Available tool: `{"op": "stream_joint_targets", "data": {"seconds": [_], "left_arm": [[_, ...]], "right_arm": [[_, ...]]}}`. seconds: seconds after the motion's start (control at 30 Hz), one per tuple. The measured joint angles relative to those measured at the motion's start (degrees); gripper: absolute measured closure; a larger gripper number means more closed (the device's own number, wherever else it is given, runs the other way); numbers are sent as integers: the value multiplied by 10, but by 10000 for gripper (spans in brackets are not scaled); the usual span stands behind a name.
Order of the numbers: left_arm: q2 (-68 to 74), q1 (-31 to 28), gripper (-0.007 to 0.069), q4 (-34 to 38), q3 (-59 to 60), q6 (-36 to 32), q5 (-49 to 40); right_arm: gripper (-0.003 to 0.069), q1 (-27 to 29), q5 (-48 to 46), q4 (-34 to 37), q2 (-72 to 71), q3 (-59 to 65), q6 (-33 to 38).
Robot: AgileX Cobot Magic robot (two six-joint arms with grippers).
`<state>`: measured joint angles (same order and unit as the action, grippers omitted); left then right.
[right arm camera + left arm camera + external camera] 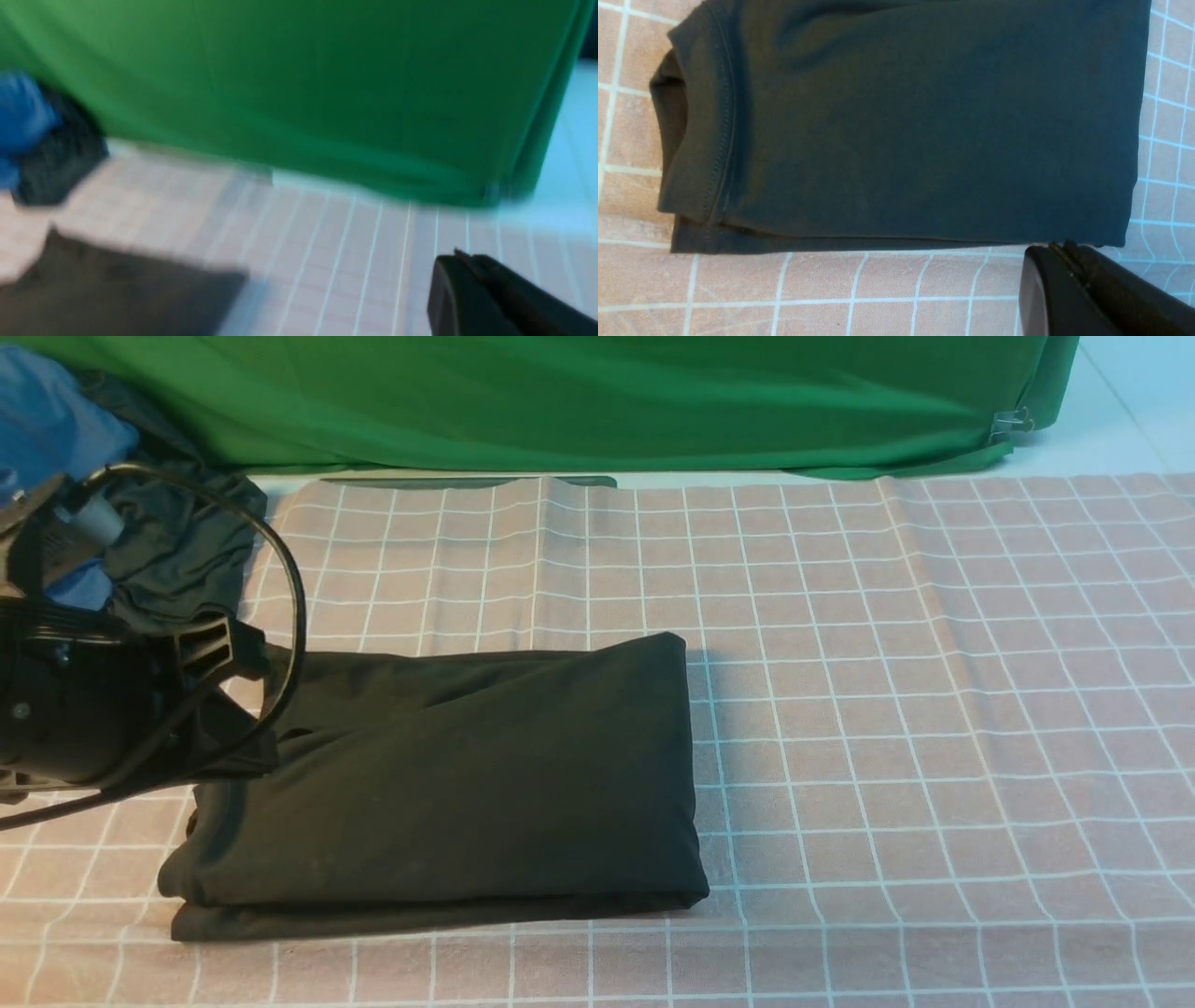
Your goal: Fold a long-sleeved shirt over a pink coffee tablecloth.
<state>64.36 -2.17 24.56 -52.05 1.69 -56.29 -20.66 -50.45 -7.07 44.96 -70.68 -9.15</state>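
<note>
Now the folded long-sleeved shirt [448,784] lies on the pink coffee tablecloth [934,709], both arms' jaws are closed on nothing, and the left gripper [1069,261] is too high above it to snag and unfold it.

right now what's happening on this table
A two-armed robot is folding a black long-sleeved shirt on the pink coffee tablecloth. The shirt lies in a compact folded rectangle, print hidden. The left hand is shut, well above the shirt and holding nothing. The right hand is shut too, away from the shirt, over bare cloth. A dark grey-green garment and a blue garment sit at the far left by the green backdrop.
</note>
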Motion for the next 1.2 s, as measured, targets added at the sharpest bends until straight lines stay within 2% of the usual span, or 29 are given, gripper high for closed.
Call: {"op": "stream_joint_targets", "data": {"seconds": [0.1,0.4,0.53,0.6,0.73,0.8,0.83,0.9,1.0,1.1,1.2], "left_arm": [[-8,0,611,0,2,-6,-5],[-110,0,611,-12,18,-7,-20],[-164,0,611,-18,18,16,-49],[-195,0,611,-16,18,28,-68],[-234,0,611,-16,18,34,-87],[-259,0,611,-16,18,35,-92],[-260,0,611,-16,18,35,-92],[-276,0,611,-16,18,39,-95],[-280,0,611,-16,18,45,-97],[-280,0,611,-16,18,55,-99],[-280,0,611,-16,19,57,-99]], "right_arm": [[622,0,-18,4,38,15,-4],[622,0,-5,100,306,-13,51],[622,0,-5,108,391,-33,63],[606,0,-6,137,448,-49,80],[528,1,-8,229,520,-74,141],[403,1,-9,307,568,-99,197],[382,1,-9,312,575,-101,203],[250,1,-9,348,621,-129,223],[124,1,-9,362,664,-155,226],[53,1,-6,377,698,-175,225],[39,1,-3,403,723,-186,225]]}}
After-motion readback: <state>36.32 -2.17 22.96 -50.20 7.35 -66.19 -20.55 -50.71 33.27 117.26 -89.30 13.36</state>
